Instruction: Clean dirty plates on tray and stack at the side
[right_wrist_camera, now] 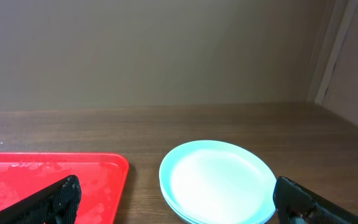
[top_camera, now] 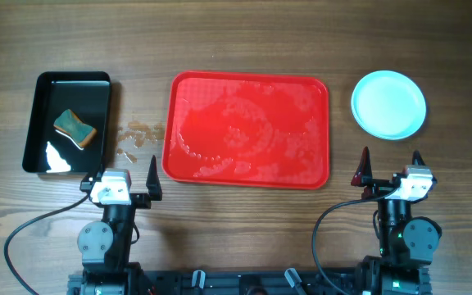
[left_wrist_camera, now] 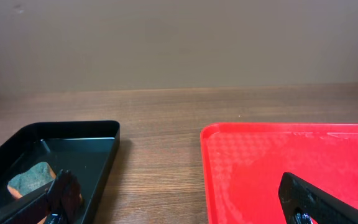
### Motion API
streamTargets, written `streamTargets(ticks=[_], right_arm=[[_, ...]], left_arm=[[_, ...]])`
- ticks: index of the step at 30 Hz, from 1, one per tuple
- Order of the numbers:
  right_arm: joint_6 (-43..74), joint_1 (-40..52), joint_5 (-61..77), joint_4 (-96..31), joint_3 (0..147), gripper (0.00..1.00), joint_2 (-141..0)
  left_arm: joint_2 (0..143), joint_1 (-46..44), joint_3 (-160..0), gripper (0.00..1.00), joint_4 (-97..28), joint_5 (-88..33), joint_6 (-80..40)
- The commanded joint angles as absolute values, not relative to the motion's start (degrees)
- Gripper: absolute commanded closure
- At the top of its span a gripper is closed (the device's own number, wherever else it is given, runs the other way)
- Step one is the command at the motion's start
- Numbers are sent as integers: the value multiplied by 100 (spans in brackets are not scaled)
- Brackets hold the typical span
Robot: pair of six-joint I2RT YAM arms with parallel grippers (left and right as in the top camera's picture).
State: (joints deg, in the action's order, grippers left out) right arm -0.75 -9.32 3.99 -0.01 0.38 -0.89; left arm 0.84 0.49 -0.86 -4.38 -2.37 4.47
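The red tray (top_camera: 248, 127) lies mid-table with no plates on it, only wet streaks; it also shows in the left wrist view (left_wrist_camera: 291, 168) and the right wrist view (right_wrist_camera: 48, 177). A stack of pale mint plates (top_camera: 388, 104) sits on the table right of the tray, also in the right wrist view (right_wrist_camera: 219, 180). My left gripper (top_camera: 125, 176) is open and empty near the front edge, below the tray's left corner. My right gripper (top_camera: 390, 168) is open and empty, in front of the plate stack.
A black glossy tray (top_camera: 68, 82) at the left holds a teal-and-orange sponge (top_camera: 74, 129), also in the left wrist view (left_wrist_camera: 33, 179). Small brown crumbs or smears (top_camera: 140, 131) lie on the wood between the two trays.
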Motion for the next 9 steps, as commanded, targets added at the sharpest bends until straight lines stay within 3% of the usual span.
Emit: streamTargets(ticks=[1, 9], right_arm=[[-64, -963, 336, 5, 30, 1, -16], [-64, -963, 336, 5, 30, 0, -16]], left_arm=[[27, 86, -34, 0, -436, -152, 558], [27, 86, -34, 0, -436, -150, 558]])
